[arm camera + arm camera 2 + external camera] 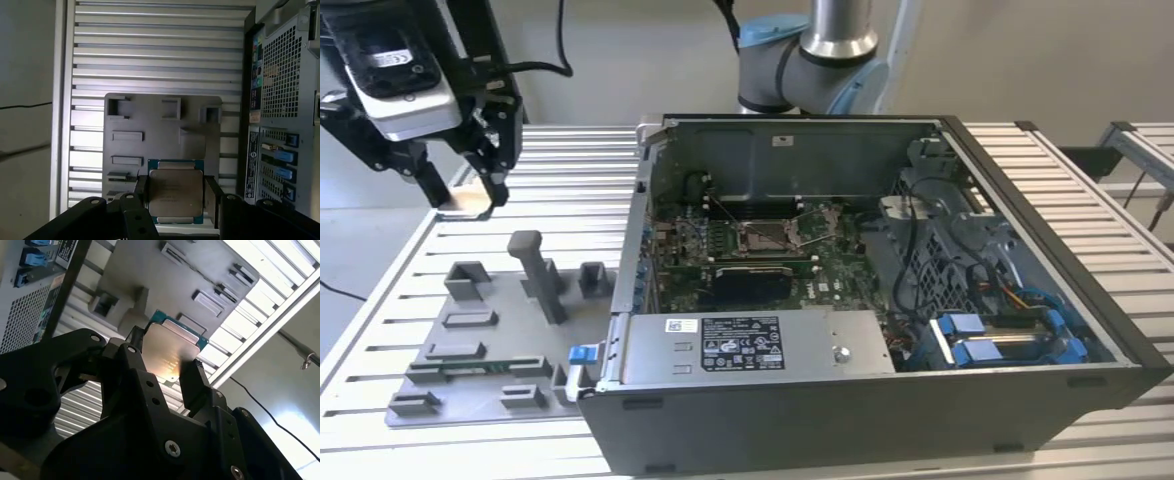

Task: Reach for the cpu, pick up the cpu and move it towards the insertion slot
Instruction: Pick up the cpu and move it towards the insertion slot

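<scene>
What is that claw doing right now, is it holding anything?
Gripper: closed, holding the cpu, with its fingers on two opposite edges of the chip.

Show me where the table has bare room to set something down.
Bare slats: a strip of the table between the gripper, which holds the cpu, and the computer case; also beyond the case on the exterior view's right. Crowded: the fixture plate with its blocks, and the case interior.
</scene>
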Tool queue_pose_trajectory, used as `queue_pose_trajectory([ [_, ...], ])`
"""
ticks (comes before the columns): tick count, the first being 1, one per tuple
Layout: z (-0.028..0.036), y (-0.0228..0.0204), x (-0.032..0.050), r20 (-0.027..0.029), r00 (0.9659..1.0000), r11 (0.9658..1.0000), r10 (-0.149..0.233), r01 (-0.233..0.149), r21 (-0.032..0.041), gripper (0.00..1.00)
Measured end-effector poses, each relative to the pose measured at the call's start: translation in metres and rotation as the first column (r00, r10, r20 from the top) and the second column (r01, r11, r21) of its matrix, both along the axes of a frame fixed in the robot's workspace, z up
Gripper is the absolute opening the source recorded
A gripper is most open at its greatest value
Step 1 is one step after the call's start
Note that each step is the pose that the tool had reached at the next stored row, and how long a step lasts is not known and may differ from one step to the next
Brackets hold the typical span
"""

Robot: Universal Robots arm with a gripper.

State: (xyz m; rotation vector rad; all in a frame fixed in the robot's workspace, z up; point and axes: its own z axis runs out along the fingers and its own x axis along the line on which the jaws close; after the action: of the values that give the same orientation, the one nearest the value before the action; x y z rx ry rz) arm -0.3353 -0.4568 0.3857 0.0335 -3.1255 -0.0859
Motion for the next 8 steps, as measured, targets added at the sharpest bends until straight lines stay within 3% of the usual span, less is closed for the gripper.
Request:
queue_pose_trajectory([
  [8, 0.0, 0.0, 0.0325, -0.0055, 1.0, 1.0, 0.0, 0.0, 0.0, 0.0],
])
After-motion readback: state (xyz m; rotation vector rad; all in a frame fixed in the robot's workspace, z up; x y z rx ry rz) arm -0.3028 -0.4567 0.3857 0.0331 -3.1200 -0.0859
